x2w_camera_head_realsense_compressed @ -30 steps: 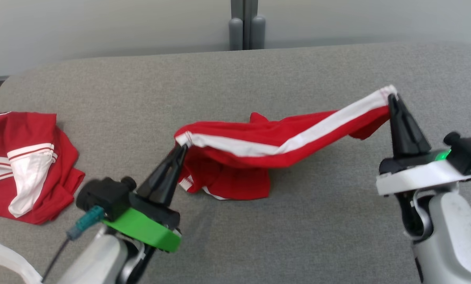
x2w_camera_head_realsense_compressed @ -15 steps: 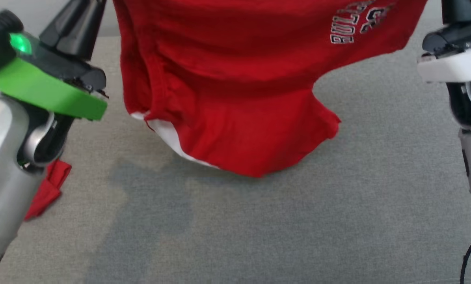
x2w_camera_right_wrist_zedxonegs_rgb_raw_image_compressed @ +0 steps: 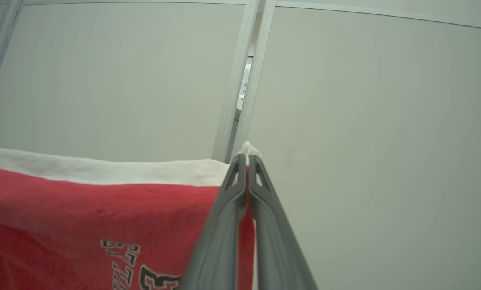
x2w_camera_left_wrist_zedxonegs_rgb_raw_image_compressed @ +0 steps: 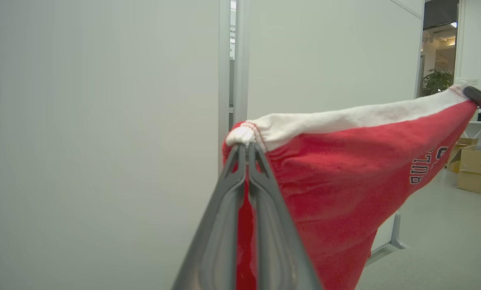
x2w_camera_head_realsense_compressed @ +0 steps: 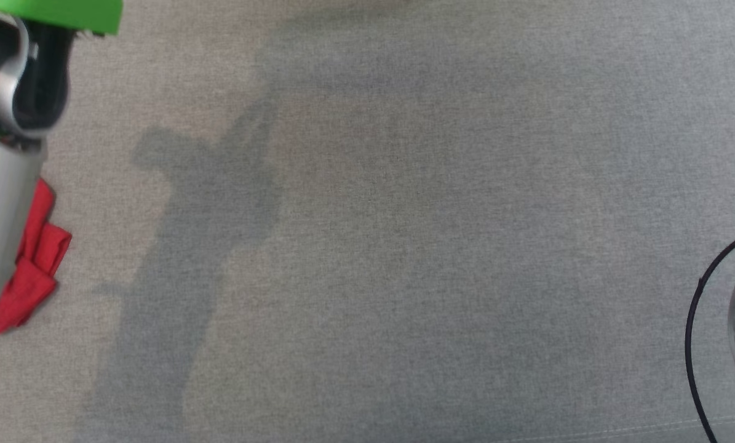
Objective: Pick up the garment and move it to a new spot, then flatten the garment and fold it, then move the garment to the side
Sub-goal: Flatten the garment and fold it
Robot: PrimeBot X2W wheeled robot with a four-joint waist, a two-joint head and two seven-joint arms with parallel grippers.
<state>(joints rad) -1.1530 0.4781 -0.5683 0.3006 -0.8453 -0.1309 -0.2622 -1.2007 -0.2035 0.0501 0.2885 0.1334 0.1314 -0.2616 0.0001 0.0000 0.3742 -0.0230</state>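
Left fingers [x2w_camera_left_wrist_zedxonegs_rgb_raw_image_compressed: 223,225] pinched tight on garment [x2w_camera_left_wrist_zedxonegs_rgb_raw_image_compressed: 345,169] hem, right fingers [x2w_camera_right_wrist_zedxonegs_rgb_raw_image_compressed: 221,229] likewise

The grey fabric surface [x2w_camera_head_realsense_compressed: 404,246] lies broad and flat, dappled with soft shadow. 1 crumpled red cloth [x2w_camera_head_realsense_compressed: 32,271] rests far to the left, partly hidden, probably another garment.

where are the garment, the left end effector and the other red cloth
garment [x2w_camera_left_wrist_zedxonegs_rgb_raw_image_compressed: 345,169]: left wrist view, red body below white band
left end effector [x2w_camera_left_wrist_zedxonegs_rgb_raw_image_compressed: 246,147]: left wrist view, between fingertips
red cloth [x2w_camera_head_realsense_compressed: 35,264]: head view, its middle
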